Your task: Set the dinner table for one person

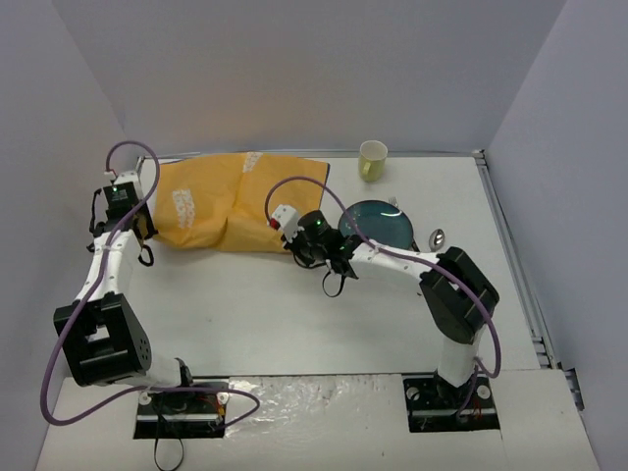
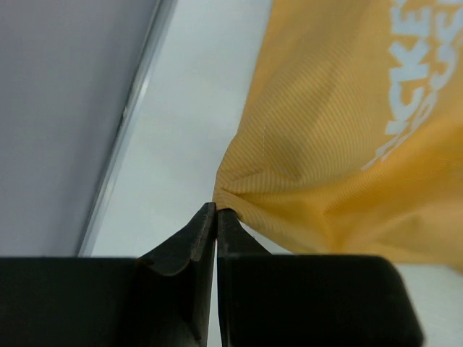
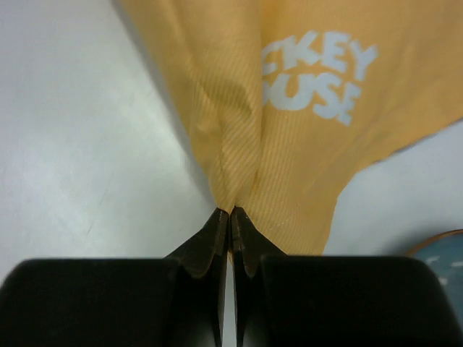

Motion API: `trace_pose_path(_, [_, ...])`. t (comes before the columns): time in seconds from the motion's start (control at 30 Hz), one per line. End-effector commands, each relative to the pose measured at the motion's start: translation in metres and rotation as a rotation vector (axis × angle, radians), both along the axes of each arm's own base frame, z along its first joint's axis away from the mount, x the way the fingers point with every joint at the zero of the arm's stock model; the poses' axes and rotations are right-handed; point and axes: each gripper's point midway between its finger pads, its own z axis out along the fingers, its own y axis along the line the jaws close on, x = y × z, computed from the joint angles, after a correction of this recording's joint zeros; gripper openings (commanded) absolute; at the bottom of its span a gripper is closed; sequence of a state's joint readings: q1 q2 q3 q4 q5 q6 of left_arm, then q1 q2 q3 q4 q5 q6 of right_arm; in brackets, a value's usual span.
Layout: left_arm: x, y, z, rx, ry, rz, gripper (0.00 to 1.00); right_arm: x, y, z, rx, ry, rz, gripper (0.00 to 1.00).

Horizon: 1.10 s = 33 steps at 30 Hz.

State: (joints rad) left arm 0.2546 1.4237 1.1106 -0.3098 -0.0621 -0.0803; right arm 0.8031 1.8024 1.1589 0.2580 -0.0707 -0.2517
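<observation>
Black fingertips of the left gripper (image 2: 216,210) sit nearest in its wrist view, pressed together on a pinched bit of the orange-yellow cloth mat (image 2: 340,137) at its left edge. The right gripper (image 3: 230,213) is likewise closed tight on a gathered fold at the mat's opposite edge. Beneath spreads the dinner table (image 1: 294,314), white and flat, bearing the rumpled mat toward its far left, a dark plate (image 1: 378,224) just right of the mat, a pale cup (image 1: 373,159) behind the plate and a spoon (image 1: 438,238) beside it. That tabletop looks rigid, heavy and smooth, offering nothing to grasp, so cloth should slide across it easily. The mat seems light and limp, best held at its edges and drawn taut.
</observation>
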Motion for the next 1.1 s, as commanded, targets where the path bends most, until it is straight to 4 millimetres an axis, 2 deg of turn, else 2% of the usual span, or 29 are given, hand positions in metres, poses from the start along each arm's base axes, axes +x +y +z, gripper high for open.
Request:
trace_pose_path(0.0, [0.006,0.03,0.044,0.179,-0.159,0.087,0.0,-0.018,0.015,0.008,0.112,0.053,-0.009,0.0])
trace_pose_path(0.23, [-0.004,0.049,0.04,0.264,-0.103,0.162,0.03,-0.037,0.007,-0.017,0.076,0.144,-0.048,0.0])
trace_pose_path(0.33, [-0.007,0.052,0.033,0.252,-0.091,0.212,0.03,-0.041,-0.01,-0.024,0.053,0.157,-0.11,0.0])
trace_pose_path(0.4, [-0.009,0.054,0.033,0.251,-0.094,0.23,0.03,-0.043,-0.02,-0.015,0.062,0.141,-0.145,0.0])
trace_pose_path(0.47, [-0.01,0.055,0.031,0.249,-0.087,0.242,0.03,-0.049,-0.029,-0.015,0.059,0.143,-0.154,0.0])
trace_pose_path(0.67, [-0.027,0.058,0.004,0.244,-0.021,0.3,0.03,-0.06,-0.048,-0.001,0.071,0.126,-0.188,0.0])
trace_pose_path(0.77, [-0.038,0.057,-0.004,0.232,-0.023,0.342,0.09,-0.068,-0.052,-0.006,0.063,0.147,-0.177,0.0])
trace_pose_path(0.87, [-0.054,0.055,-0.011,0.21,-0.029,0.391,0.28,-0.079,-0.053,-0.014,0.065,0.205,-0.167,0.09])
trace_pose_path(0.93, [-0.065,0.054,-0.005,0.195,-0.062,0.452,0.3,-0.085,-0.052,-0.016,0.064,0.229,-0.149,0.15])
trace_pose_path(1.07, [-0.086,0.054,0.008,0.177,-0.087,0.536,0.39,-0.095,-0.051,-0.007,0.063,0.267,-0.114,0.41])
